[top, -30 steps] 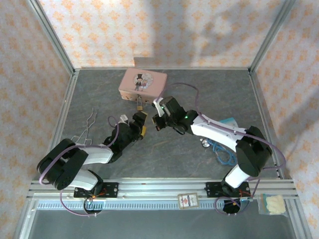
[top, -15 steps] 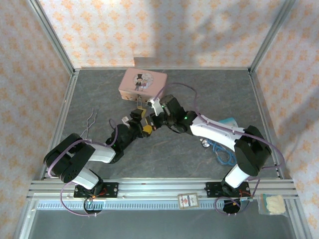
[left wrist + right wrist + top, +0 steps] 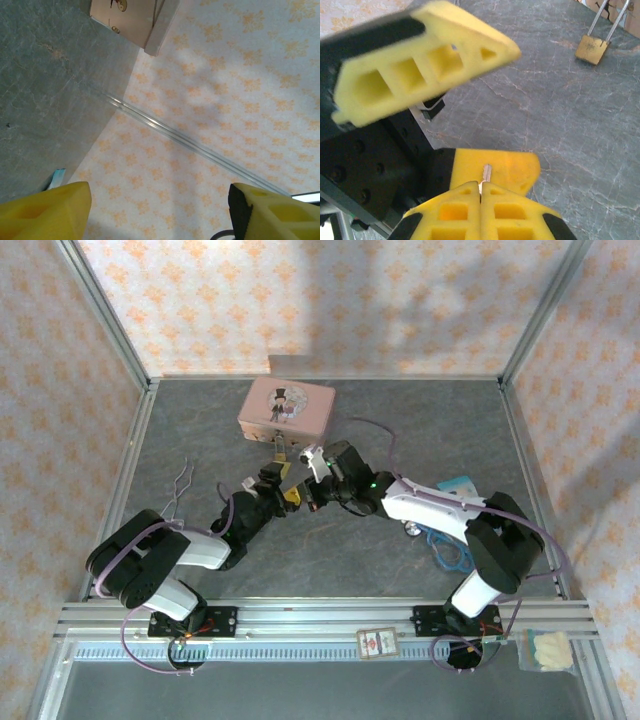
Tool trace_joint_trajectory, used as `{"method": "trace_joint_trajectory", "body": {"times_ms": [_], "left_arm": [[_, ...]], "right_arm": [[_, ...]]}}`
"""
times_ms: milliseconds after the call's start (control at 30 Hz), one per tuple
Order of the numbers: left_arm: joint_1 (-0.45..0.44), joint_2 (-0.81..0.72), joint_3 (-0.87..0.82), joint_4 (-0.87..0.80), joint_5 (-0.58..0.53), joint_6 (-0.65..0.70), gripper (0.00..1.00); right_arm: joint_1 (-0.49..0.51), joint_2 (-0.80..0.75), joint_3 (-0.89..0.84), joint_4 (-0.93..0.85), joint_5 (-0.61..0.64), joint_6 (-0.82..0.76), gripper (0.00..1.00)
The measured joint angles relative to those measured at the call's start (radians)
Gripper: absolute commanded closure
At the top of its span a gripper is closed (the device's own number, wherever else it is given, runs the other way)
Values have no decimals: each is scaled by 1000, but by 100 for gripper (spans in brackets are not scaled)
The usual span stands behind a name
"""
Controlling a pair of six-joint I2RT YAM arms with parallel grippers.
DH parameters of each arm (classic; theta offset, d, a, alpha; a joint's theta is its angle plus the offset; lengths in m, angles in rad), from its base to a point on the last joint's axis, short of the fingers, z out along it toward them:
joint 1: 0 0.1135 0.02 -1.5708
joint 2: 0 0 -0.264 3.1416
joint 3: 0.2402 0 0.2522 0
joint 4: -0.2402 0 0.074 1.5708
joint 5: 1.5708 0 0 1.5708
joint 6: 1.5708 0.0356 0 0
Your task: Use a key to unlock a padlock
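We pinch the key (image 3: 487,173) in our right fingers (image 3: 454,214), tip out, likely for a handover; left fingers (image 3: 44,210) gape wide close by, padlock (image 3: 592,48) beyond

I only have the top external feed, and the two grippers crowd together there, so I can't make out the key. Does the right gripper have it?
Observer: Yes. In the right wrist view the right gripper is shut on the key, a thin silvery blade poking out between its tips.
Operator: And the other arm, closed too?
Observer: No, open. The left wrist view has the left gripper with its tips wide apart.
Operator: How close is the key to its target?
Observer: Not touching. The right wrist view puts the padlock up and to the right of the key, with its shackle running out of frame.
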Motion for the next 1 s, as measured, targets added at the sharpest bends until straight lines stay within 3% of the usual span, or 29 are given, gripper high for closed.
{"method": "trace_joint_trajectory", "body": {"times_ms": [133, 333, 733, 1000], "left_arm": [[0, -23, -1, -9, -17, 8, 41], [0, -70, -1, -31, -42, 35, 65], [0, -50, 0, -33, -32, 79, 56], [-13, 14, 1, -14, 0, 78, 70]], "right_arm": [[0, -13, -11, 0, 0, 0, 100], [0, -33, -11, 6, 0, 0, 100], [0, -66, -11, 10, 10, 0, 100], [0, -76, -11, 15, 11, 0, 100]]}}
